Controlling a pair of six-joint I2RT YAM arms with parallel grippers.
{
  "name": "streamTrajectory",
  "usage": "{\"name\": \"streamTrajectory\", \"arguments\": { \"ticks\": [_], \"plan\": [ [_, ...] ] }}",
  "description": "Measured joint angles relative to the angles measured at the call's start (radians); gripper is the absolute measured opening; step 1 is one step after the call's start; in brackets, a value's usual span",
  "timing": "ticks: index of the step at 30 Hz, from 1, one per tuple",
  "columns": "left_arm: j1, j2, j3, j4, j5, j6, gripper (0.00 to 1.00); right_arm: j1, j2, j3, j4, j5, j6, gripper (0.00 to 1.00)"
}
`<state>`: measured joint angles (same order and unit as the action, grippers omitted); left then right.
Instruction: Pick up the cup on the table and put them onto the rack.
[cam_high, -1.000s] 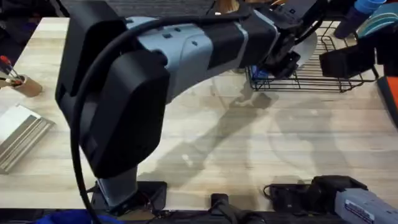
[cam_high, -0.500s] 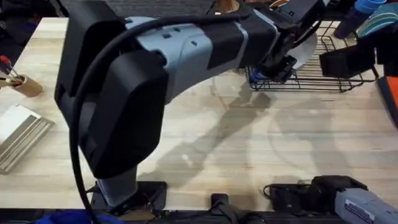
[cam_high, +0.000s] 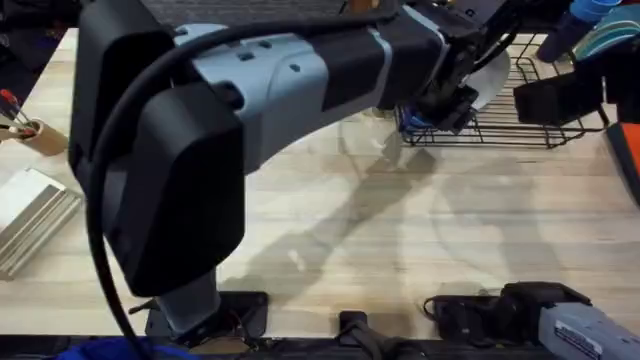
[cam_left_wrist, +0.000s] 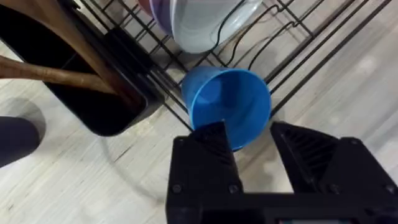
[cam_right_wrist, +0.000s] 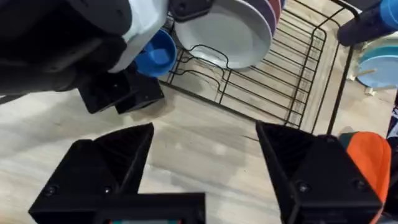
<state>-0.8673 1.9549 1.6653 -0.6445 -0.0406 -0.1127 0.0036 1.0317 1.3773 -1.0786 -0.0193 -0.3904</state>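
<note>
Left arm nudged leftward | left pincer (cam_left_wrist: 249, 140) part open near light blue cup (cam_left_wrist: 229, 106) at rack (cam_left_wrist: 298, 43) | right pincer (cam_right_wrist: 205, 140) released

Setting: robot test bench imitating kitchen counter, not real kitchen.
- Pale wood-plank tabletop (cam_high: 420, 250) carrying two arm bases bolted along near edge, cables trailing.
- Large black wire dish rack (cam_high: 520, 125) sitting at far right, holding white round plates (cam_right_wrist: 227, 34) standing upright in slots.
- Black rectangular utensil caddy (cam_left_wrist: 74, 81) holding brown wooden utensil handles (cam_left_wrist: 56, 78).
- Tan cylindrical pen holder (cam_high: 40, 135) and ridged metal tray (cam_high: 35, 215) lying at left edge.
- Dark clutter showing beyond table.
</note>
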Motion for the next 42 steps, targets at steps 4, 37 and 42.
{"name": "streamTrajectory", "arguments": {
  "ticks": [4,37,42],
  "plan": [
    [0.000,0.000,0.002,-0.004,0.000,0.000,0.449,0.000,0.000,0.000,0.000,0.000,0.000,0.998],
    [0.101,-0.131,0.024,-0.104,0.000,-0.008,0.857,0.000,0.000,0.000,0.000,0.000,0.000,0.996],
    [0.156,-0.154,0.024,-0.107,0.000,-0.007,0.941,0.000,0.000,0.000,0.000,0.000,0.000,0.996]
  ]
}}
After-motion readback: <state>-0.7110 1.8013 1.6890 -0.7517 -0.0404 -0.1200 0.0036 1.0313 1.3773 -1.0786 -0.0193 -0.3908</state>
